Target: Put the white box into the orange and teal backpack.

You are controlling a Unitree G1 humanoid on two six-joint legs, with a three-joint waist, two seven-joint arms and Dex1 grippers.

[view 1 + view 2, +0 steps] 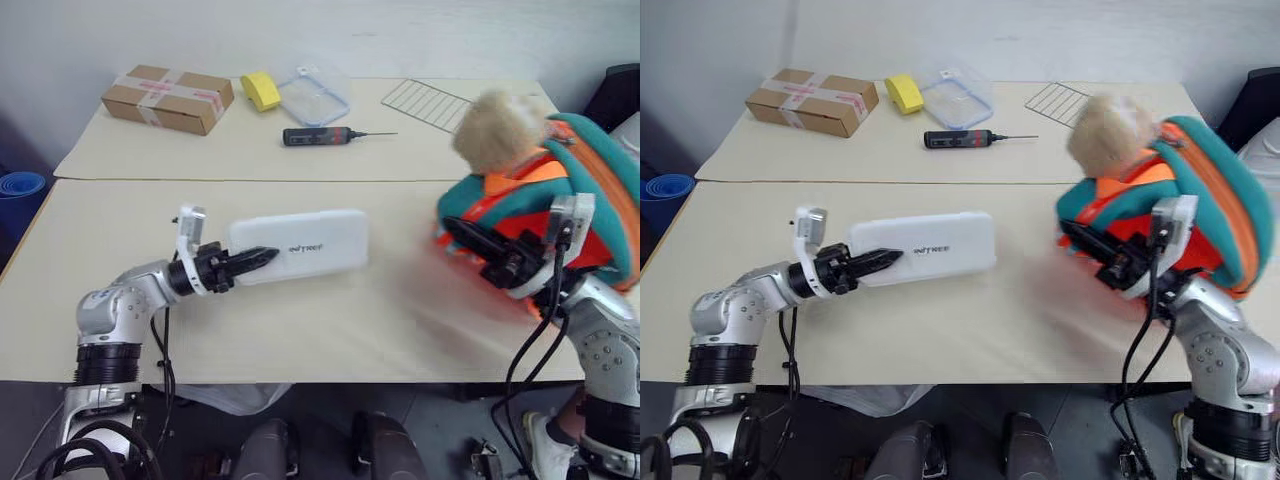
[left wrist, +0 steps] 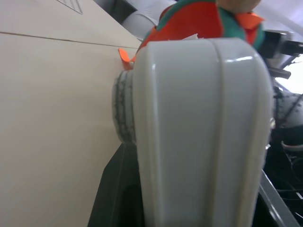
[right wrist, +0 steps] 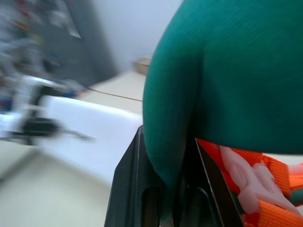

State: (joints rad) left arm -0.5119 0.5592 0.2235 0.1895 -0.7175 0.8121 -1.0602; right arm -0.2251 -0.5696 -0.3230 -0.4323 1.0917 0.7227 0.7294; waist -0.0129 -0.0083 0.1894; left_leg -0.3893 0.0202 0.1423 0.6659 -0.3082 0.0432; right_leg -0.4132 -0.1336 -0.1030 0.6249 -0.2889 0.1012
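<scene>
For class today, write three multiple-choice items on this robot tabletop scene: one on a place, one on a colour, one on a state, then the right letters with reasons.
1. Where does the screwdriver lie?
A. on the far table, near the clear container
B. inside the backpack
C. on the white box

2. What colour is the small object beside the cardboard box?
A. red
B. yellow
C. black

3. What is the left gripper doing?
A. hanging open over bare table
B. holding the white box
C. holding the wire rack

Answers: 1 A, it lies just in front of the container; 2 B, plainly yellow; 3 B, its fingers clamp the box's end, while the right gripper pinches the backpack.
</scene>
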